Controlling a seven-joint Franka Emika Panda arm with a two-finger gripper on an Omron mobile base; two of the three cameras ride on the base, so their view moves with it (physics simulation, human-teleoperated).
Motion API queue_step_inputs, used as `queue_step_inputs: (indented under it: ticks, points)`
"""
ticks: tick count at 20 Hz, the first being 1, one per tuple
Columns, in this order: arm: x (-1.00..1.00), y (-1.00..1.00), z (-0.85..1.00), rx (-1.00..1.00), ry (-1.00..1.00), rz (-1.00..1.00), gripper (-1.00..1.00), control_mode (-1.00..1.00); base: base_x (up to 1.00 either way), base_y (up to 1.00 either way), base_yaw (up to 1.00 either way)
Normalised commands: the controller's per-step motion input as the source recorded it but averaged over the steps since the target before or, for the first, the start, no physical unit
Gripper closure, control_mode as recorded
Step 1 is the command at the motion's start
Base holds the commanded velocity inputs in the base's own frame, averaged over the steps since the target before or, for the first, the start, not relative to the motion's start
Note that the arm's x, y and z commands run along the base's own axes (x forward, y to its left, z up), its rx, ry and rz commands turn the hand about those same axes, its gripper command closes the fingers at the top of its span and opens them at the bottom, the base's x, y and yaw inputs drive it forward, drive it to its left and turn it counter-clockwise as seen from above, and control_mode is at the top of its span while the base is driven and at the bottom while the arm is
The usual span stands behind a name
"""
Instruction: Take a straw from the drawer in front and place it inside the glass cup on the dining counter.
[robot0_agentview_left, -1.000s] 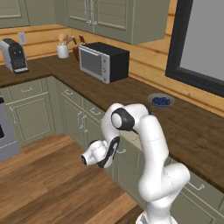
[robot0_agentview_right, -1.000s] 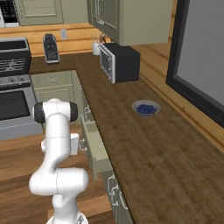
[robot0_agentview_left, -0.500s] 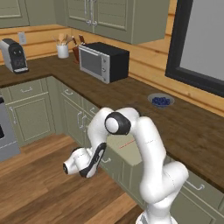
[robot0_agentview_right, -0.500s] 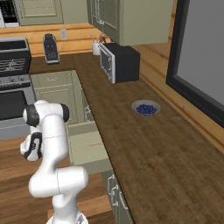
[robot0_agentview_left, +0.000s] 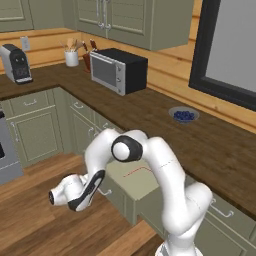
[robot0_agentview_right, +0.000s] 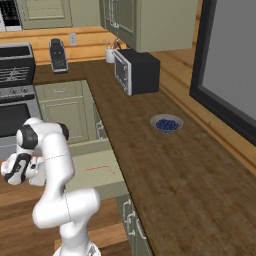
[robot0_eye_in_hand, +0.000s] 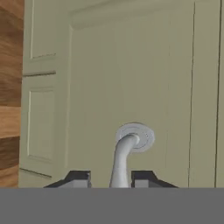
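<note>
Your gripper (robot0_eye_in_hand: 111, 178) sat low at the front of the open drawer (robot0_agentview_left: 131, 184), its two dark fingertips (robot0_eye_in_hand: 79, 177) standing either side of the curved silver handle (robot0_eye_in_hand: 124, 154). The pincer was narrow rather than wide. The handle rose between the tips with a slim gap showing on one side, so it bracketed the handle without visibly clamping it. In the hand view the drawer's panelled sage-green front lay close ahead, with the handle's round mount (robot0_eye_in_hand: 136, 135) just beyond the tips and a strip of wood floor (robot0_eye_in_hand: 9, 87) along the left edge. From the left base camera, your white arm (robot0_agentview_left: 160, 170) bent down over the drawer's near right side, and the hand hung well above the plank floor on the drawer's left. The drawer stood pulled out from the green cabinets under the dark wood worktop (robot0_agentview_left: 165, 135). The straw (robot0_agentview_left: 138, 171), a thin red line with a slight bend, lay flat on the pale drawer bottom toward the far side, apart from the gripper. On the worktop beyond, a small bowl of blueberries (robot0_agentview_left: 184, 115) sat to the right. A black microwave (robot0_agentview_left: 119, 70) stood farther back, a utensil pot (robot0_agentview_left: 71, 57) lay to its left, and a coffee machine (robot0_agentview_left: 15, 62) stood at the far left.
</note>
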Motion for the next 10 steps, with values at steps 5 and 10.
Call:
queue_step_inputs:
  ticks: [5,10]
  points:
    - [-0.34,0.41,0.36,0.22,0.17,0.0,-1.0,-1.0,0.0,0.0,0.0]
    - [-0.22,0.18,0.66,0.36,0.32,0.0,-1.0,-1.0,0.0,0.0,0.0]
